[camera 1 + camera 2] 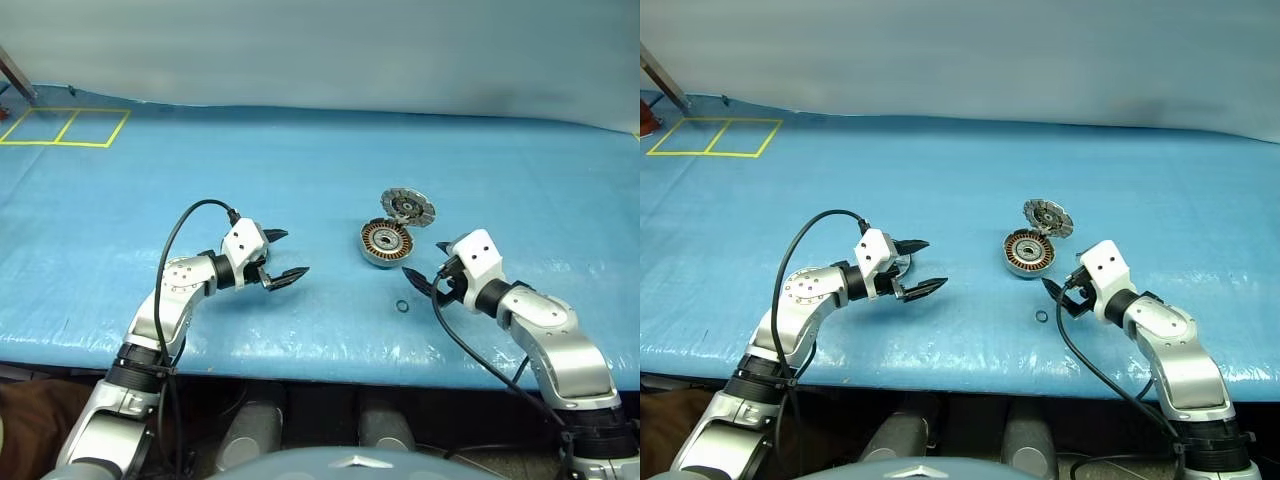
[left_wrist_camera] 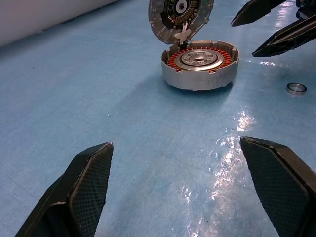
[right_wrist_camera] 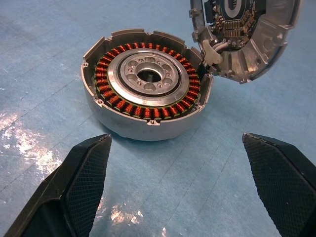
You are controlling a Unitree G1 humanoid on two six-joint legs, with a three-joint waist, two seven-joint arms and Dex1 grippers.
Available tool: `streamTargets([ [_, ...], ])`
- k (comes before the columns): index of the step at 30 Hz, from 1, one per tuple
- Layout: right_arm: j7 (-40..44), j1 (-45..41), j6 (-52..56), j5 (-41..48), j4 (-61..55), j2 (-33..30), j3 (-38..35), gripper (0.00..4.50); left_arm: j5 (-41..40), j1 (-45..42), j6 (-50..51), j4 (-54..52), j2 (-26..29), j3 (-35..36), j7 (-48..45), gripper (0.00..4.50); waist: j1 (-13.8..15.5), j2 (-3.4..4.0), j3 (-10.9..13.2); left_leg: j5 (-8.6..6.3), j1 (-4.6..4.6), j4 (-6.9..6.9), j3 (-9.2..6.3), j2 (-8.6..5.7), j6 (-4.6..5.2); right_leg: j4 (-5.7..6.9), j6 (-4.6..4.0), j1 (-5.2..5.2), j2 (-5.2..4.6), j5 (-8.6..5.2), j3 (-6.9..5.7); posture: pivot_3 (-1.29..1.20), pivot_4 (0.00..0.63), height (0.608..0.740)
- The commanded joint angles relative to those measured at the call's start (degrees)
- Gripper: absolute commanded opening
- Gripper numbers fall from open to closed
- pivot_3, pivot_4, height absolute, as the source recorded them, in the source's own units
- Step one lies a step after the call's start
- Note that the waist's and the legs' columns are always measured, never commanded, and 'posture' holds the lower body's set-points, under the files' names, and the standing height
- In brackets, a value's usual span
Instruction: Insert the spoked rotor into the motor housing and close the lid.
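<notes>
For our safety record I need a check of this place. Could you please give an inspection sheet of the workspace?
Surface: blue sheet, glossy, wrinkled.
Job's things: motor housing open, copper windings showing; lid hinged up at its far rim.
Clutter: small dark ring near the right gripper.
Grippers: left gripper and right gripper open, fingers empty, apart from the housing.
Cables: black cable looping along each arm.
Surroundings: yellow tape squares far left; pale wall behind.

Even, bright overhead light. Specular glare patches on the blue worktop (image 2: 237, 123) cover in both wrist views. Soft short shadows. Focus sharp; near pincer fingers (image 3: 84, 182) slightly soft.
</notes>
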Motion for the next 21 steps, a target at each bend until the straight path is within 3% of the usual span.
streamTargets([
  [1, 0.3, -0.2, -0.1, 0.4, -2.9, -0.6, -0.3, 4.48, -0.1, -0.5, -1.6, -0.2, -0.1, 0.9, 0.1, 4.50, 0.0, 0.00, 0.0, 0.00, 0.00, 0.00, 0.00, 0.00, 0.01, -0.01, 0.00, 0.00, 0.00, 0.00, 0.01, 0.00, 0.150, 0.740],
  [21, 0.8, -0.4, 0.0, -0.8, -3.9, -1.2, 1.0, 4.48, -0.6, -1.2, -1.4, 0.2, -0.2, 1.3, 0.2, 4.50, 0.1, 0.00, 0.0, -0.04, -0.03, 0.14, 0.02, -0.01, 0.06, 0.00, 0.03, 0.03, 0.00, 0.03, 0.02, 0.00, 0.150, 0.740],
])
